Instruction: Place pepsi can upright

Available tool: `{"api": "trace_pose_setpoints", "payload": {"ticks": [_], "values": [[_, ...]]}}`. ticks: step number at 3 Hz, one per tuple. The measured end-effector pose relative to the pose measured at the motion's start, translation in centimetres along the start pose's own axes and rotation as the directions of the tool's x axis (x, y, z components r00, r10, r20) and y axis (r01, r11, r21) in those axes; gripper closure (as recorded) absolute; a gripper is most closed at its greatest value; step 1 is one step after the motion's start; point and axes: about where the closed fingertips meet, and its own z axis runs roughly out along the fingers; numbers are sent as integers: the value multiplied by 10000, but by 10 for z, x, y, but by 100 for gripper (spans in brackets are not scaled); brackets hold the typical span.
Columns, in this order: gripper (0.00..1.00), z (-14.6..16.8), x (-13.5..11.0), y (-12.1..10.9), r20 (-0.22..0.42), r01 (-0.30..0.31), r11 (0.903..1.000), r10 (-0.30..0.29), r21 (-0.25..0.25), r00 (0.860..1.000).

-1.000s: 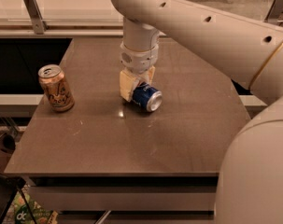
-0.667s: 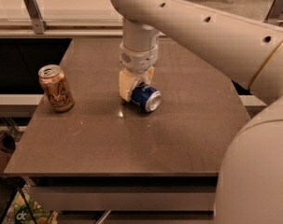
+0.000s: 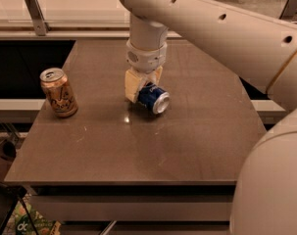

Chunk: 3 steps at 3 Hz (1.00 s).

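Camera view: gripper (image 3: pixel 144 87) hanging over middle of table (image 3: pixel 197 141), jaws clamping pepsi can (image 3: pixel 154 99) by its blue body. Can lying on its side, silver end facing front-right; touching tabletop or just clear, cannot tell. Step calling for firm hold, wrist turning until can axis is vertical, base settling flat before letting go. Arm (image 3: pixel 211 28) arching in from upper right, wrist pointing straight down. Orange-tan can (image 3: pixel 59 93) standing well apart, left.
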Motion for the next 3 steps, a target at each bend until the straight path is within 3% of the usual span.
{"api": "trace_pose_setpoints", "payload": {"ticks": [1, 2, 3], "values": [[100, -22, 7, -10, 508, -205, 9995, 191, 256, 9985], [100, -48, 19, -20, 1511, -375, 9987, 318, 352, 9880], [100, -72, 25, -29, 2988, -361, 9990, 260, 282, 9540]]}}
